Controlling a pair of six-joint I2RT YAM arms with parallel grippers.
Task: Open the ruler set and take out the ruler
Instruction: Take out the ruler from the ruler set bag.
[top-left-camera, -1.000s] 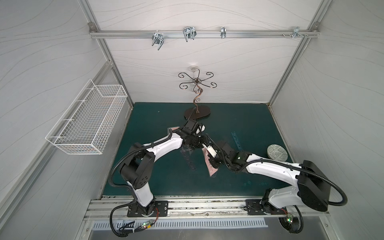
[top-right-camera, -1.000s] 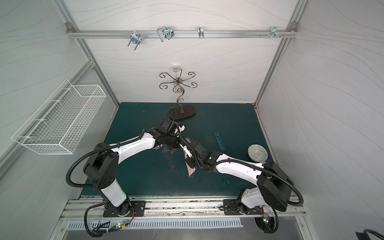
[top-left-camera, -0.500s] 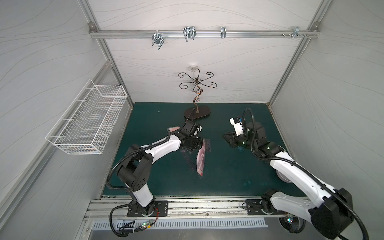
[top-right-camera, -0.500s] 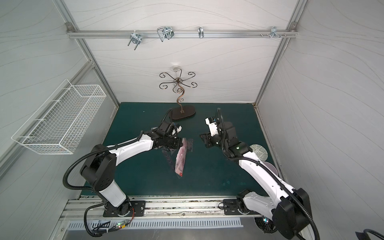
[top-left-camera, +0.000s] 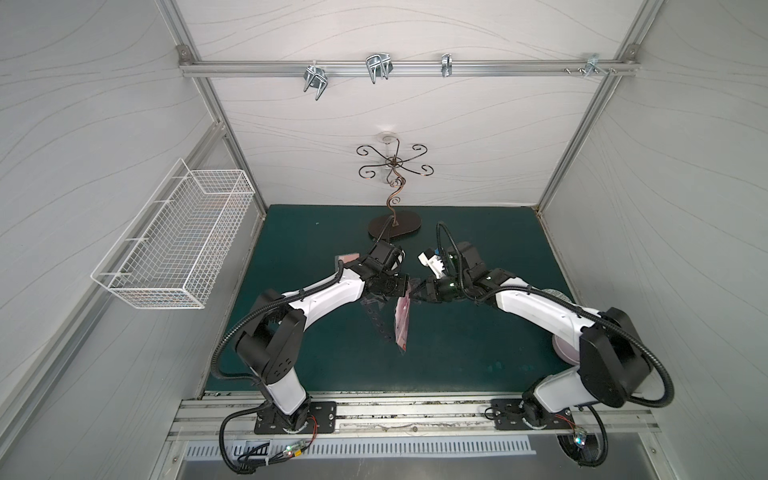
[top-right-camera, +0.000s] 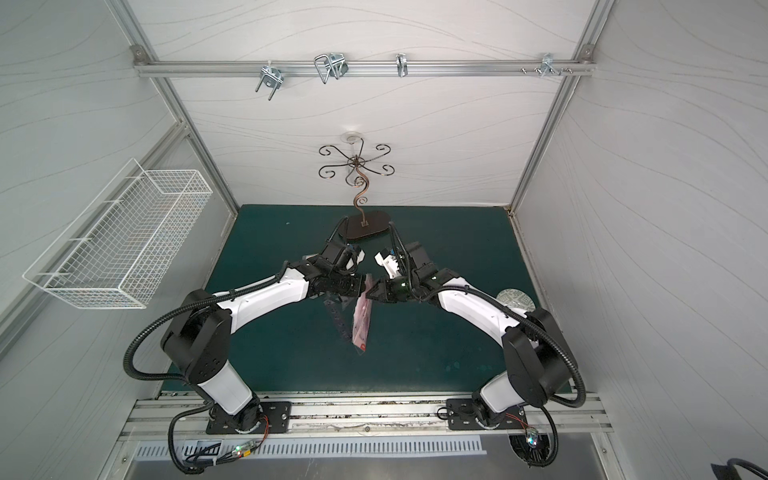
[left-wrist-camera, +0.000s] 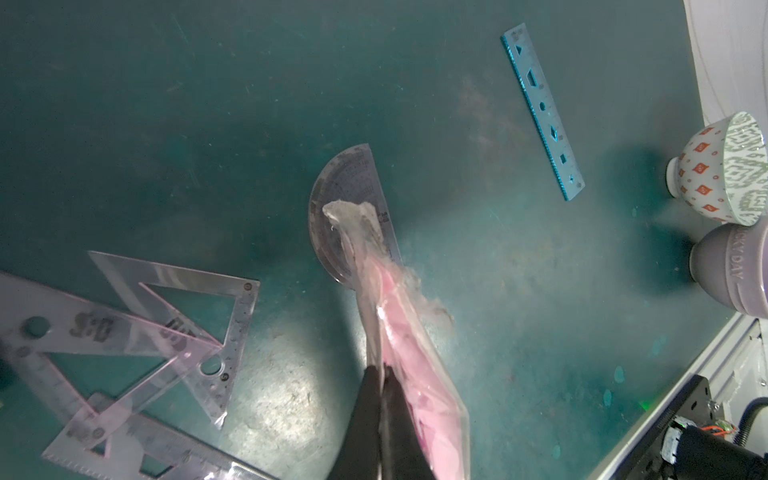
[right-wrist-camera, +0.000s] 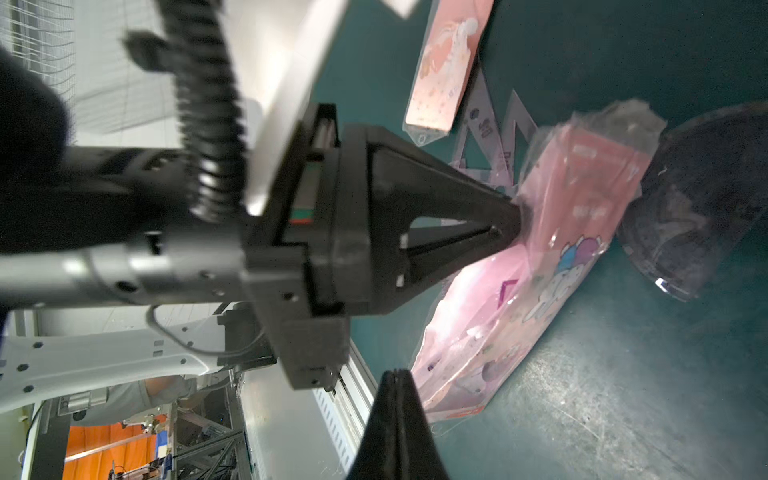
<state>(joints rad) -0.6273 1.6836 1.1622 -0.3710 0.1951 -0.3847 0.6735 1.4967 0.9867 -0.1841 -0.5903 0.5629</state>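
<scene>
Currently logged, green worktop (top-left-camera: 316, 232):

1. Ruler-set pouch (top-left-camera: 403, 322): pink, clear film, hanging tilted above the worktop. Left fingers (left-wrist-camera: 365, 419) are clenched on its upper end.
2. Right fingers (right-wrist-camera: 378, 440): pressed together, gripping nothing, tips just beside the pouch.
3. Blue ruler (left-wrist-camera: 542, 110): out of the pouch, flat on the worktop, well apart from it, near a patterned bowl (left-wrist-camera: 715, 166) and a lilac cup (left-wrist-camera: 731, 274).
4. Protractor (left-wrist-camera: 345, 187): flat, partly hidden behind the pouch in the left wrist view.
5. Clear set squares (left-wrist-camera: 174, 291): overlapping, flat.
6. Pink card (right-wrist-camera: 440, 70): lying beside the set squares.
</scene>
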